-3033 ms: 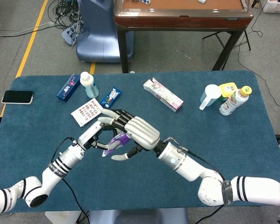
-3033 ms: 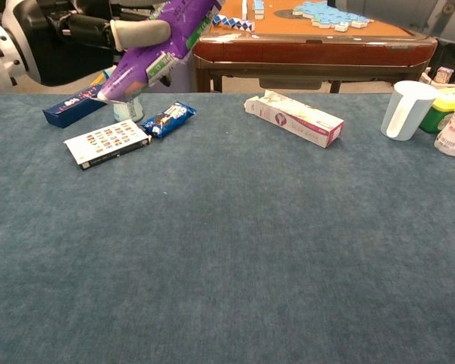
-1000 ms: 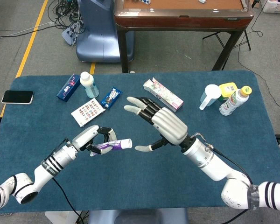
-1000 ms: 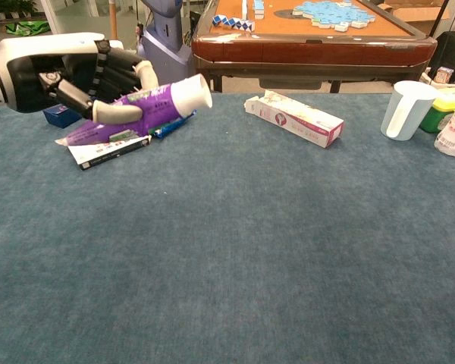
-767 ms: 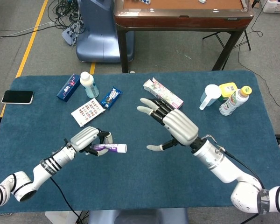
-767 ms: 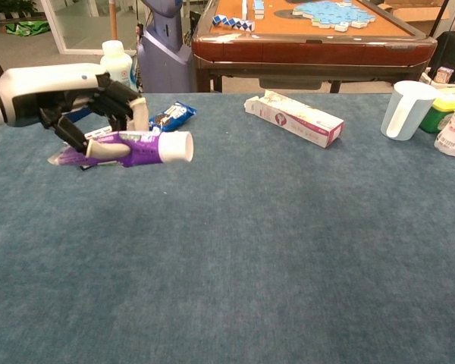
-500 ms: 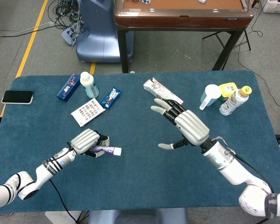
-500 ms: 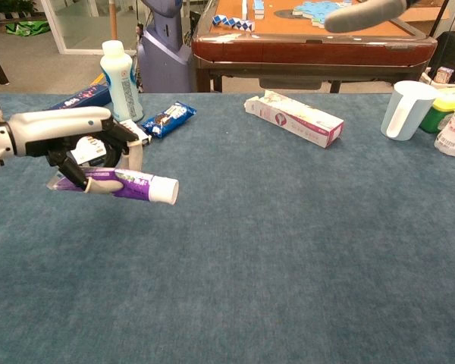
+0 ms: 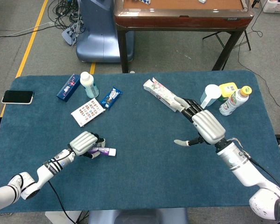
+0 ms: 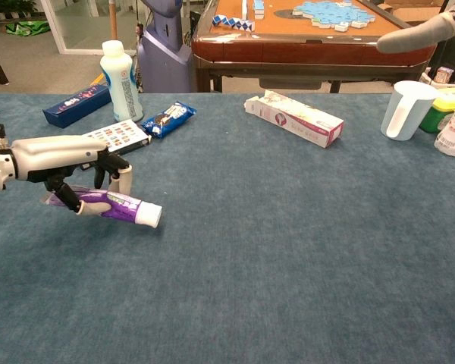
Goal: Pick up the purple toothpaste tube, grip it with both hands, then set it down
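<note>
The purple toothpaste tube (image 9: 102, 151) lies almost level with its white cap pointing right, in the front left part of the blue table. My left hand (image 9: 84, 142) covers its rear half from above, fingers curled around it. In the chest view the tube (image 10: 110, 203) hangs low under the left hand (image 10: 64, 161), cap end (image 10: 149, 216) close to the cloth; I cannot tell whether it touches. My right hand (image 9: 203, 125) hovers far to the right with fingers spread and nothing in it. Only one of its fingers (image 10: 421, 32) shows at the chest view's top edge.
Back left hold a blue box (image 9: 68, 87), a white bottle (image 9: 88, 84), a blue snack wrapper (image 9: 111, 97) and a printed card (image 9: 86, 112). A pink-white carton (image 9: 161, 93) lies mid-back. A white cup (image 9: 210, 95), yellow-lidded tub (image 9: 228, 88) and drink bottle (image 9: 234, 101) stand back right. A phone (image 9: 17, 96) lies far left.
The right hand has let go of the tube and drawn away to the right. The left hand has carried the tube down and toward the front left, close to the table.
</note>
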You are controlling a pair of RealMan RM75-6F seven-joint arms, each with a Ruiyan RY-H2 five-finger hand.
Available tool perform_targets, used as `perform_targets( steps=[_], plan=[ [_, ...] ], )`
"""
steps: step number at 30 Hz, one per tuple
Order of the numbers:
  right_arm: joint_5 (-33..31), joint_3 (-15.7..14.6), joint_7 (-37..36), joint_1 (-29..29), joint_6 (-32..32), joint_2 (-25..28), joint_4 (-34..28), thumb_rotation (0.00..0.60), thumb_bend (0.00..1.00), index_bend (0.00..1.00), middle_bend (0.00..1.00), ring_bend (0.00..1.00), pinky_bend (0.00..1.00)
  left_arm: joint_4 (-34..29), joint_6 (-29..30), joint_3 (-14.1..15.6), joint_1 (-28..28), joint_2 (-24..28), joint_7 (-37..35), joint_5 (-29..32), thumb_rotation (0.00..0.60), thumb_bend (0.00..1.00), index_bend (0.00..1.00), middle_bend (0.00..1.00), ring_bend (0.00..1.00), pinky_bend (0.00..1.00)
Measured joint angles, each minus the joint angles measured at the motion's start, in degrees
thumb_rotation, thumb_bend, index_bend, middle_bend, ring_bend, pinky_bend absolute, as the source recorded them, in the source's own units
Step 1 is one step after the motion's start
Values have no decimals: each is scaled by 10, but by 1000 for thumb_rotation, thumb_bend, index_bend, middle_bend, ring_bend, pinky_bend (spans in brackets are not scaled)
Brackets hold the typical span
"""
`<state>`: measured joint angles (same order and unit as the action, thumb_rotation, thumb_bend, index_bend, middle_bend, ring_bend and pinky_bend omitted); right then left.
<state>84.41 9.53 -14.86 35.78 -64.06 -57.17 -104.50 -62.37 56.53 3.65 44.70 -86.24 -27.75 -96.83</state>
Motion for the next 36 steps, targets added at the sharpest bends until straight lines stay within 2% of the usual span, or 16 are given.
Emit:
perform_targets(
  steps=[6,12,14,16,19,27,36],
  plan=[
    [-4,-8,2,-19,-9,4,17,489,0,0,0,0,0,-28,20,-1,-12,27,-4,12,600,443,264,365,267,336],
    [-9,-21,33,-39,-16,9,24,492,2,0,0,0,0,-71,46,-15,-35,67,17,44,600,443,253,358,267,334],
    [-11,-26,51,-49,-21,12,25,521,22,0,4,0,0,-89,58,-22,-50,81,34,65,600,443,251,357,267,334],
    [-13,-31,72,-61,-31,12,26,581,48,0,20,0,0,-105,68,-28,-64,94,52,85,600,443,247,355,267,334],
    [-19,-41,107,-81,-47,10,32,600,52,0,40,0,0,-131,85,-37,-89,114,92,116,600,443,243,352,267,334],
    [-47,-69,180,-161,-119,-17,60,600,52,0,75,0,0,-188,183,-50,-181,154,208,177,600,443,246,350,267,333],
    [-55,-98,185,-248,-195,-51,81,600,52,0,80,0,0,-257,282,-30,-266,175,262,152,600,442,262,347,267,330]
  ],
)
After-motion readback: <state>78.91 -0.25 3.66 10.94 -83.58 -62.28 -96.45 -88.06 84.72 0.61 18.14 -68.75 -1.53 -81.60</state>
